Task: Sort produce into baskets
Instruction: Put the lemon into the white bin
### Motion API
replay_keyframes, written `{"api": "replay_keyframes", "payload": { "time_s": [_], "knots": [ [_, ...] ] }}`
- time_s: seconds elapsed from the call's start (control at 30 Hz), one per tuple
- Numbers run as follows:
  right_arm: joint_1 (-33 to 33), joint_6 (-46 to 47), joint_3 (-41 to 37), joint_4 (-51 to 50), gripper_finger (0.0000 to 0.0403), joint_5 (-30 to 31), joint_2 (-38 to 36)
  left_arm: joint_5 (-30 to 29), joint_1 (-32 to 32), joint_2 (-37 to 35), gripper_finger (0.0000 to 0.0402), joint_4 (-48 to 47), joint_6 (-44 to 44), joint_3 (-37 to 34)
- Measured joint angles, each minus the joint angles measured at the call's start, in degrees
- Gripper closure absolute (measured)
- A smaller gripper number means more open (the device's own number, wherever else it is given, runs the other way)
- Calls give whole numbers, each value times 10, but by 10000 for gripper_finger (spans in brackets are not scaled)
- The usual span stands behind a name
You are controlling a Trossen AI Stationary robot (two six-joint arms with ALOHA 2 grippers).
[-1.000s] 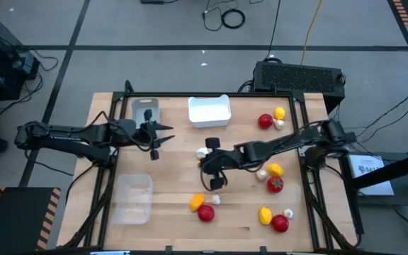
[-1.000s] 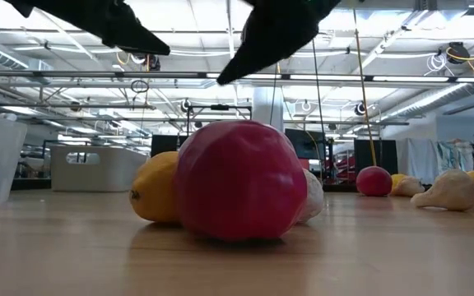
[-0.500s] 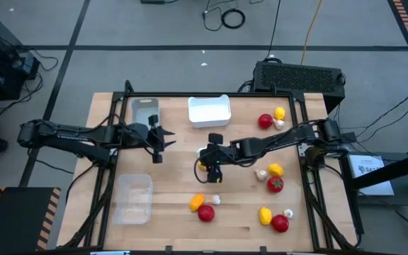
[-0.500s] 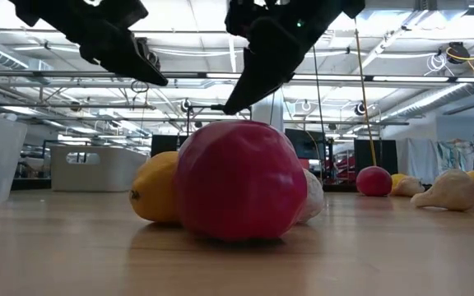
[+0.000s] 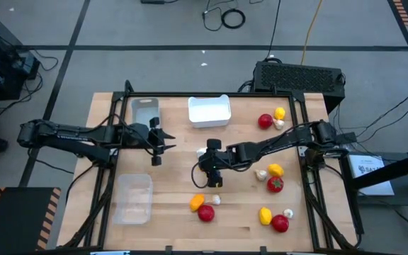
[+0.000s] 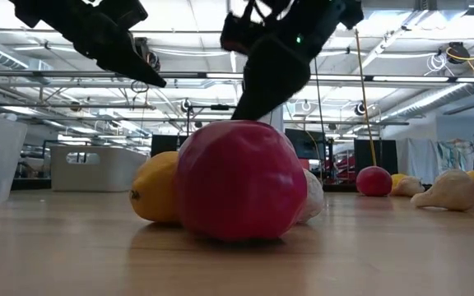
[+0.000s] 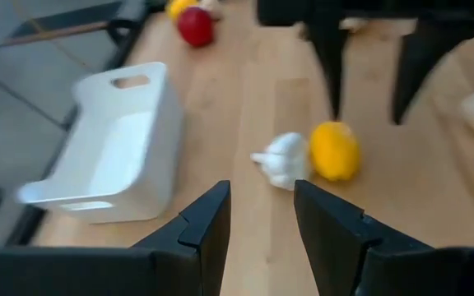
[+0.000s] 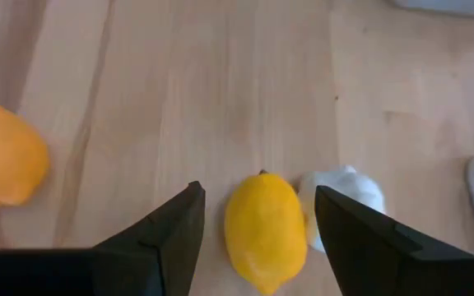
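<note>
My right gripper (image 8: 259, 197) stands open over the middle of the table (image 5: 168, 177). Its fingers flank a yellow lemon (image 8: 266, 230) that lies on the wood, with no touch showing. A white garlic bulb (image 8: 348, 201) rests against that lemon. My left gripper (image 7: 259, 197) hovers left of them, its fingers a narrow gap apart and holding nothing. The grey basket (image 5: 145, 110) and the white basket (image 5: 209, 111) sit at the far edge. The clear basket (image 5: 133, 198) is at the near left.
Groups of tomato, lemon and garlic lie at the far right (image 5: 264, 121), the right middle (image 5: 275, 185), the near middle (image 5: 205, 213) and the near right (image 5: 280, 224). In the low view the near-middle tomato (image 6: 239, 181) fills the foreground below my right gripper (image 6: 274, 74).
My right gripper has opened, sunk toward the table and shifted slightly toward the far left, coming over the lemon beside the garlic. My left gripper has sunk a little and tipped downward. No produce has moved.
</note>
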Motion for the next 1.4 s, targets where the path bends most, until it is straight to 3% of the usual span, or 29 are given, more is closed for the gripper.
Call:
{"api": "replay_keyframes", "payload": {
  "time_s": [0.1,0.37,0.67,0.93,1.1,1.4],
  "knots": [
    [3,-5,0,3,183,0,7,42,-3,14,258,-1,-13,0],
    [4,-18,0,1,184,3,27,35,-10,75,252,52,-13,0],
    [-3,-14,0,-1,184,5,34,28,-10,131,177,104,-13,0],
    [-4,6,0,-2,184,8,51,10,-10,76,169,-111,-57,61],
    [-5,9,0,8,184,8,63,3,-10,34,169,-149,-73,63],
    [-5,50,0,-10,184,18,66,-63,-10,-31,169,-209,-98,56]
  ]
}}
